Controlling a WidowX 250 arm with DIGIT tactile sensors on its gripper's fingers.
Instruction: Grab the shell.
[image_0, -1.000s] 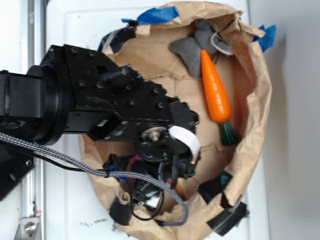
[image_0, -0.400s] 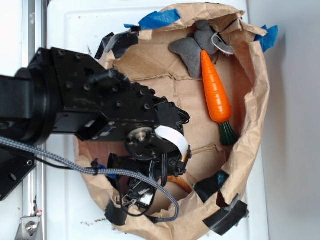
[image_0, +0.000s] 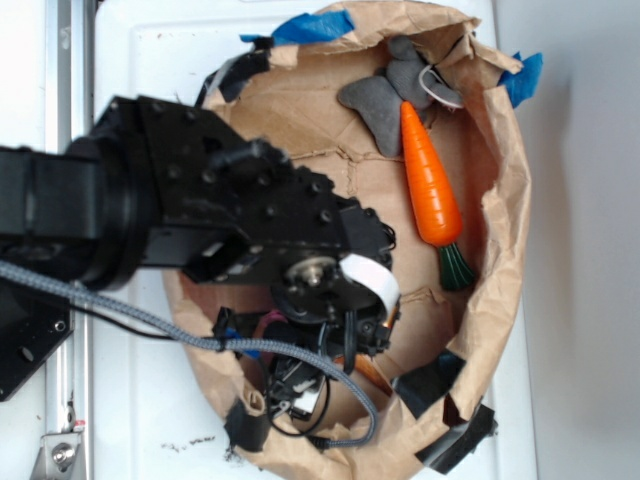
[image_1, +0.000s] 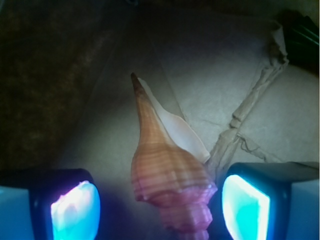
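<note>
A: Where is the shell (image_1: 167, 177) lying?

B: On the brown paper floor of the bag (image_0: 510, 250), in the wrist view. Its ridged, bulbous end is sitting low between the two end effector (image_1: 160, 205) pads (image_1: 75, 212), and its thin pointed end is pointing up and away from them. A pale flared lip is showing along its right side.

A: Is the end effector clamping it?

B: No, it is standing spread. The right pad is sitting just beside the shell's widest part; the left pad is showing a clear gap. Whether the right one is touching, I cannot tell.

A: And from outside?

B: The black arm (image_0: 200, 220) is covering the lower part of the bag, so the shell is mostly hidden there. The carrot (image_0: 430, 185) is lying well apart near the bag's right wall, green top pointing down, with a grey plush toy (image_0: 385, 95) touching its tip. The bag, taped in blue and black, is resting on the white counter (image_0: 150, 60).
</note>
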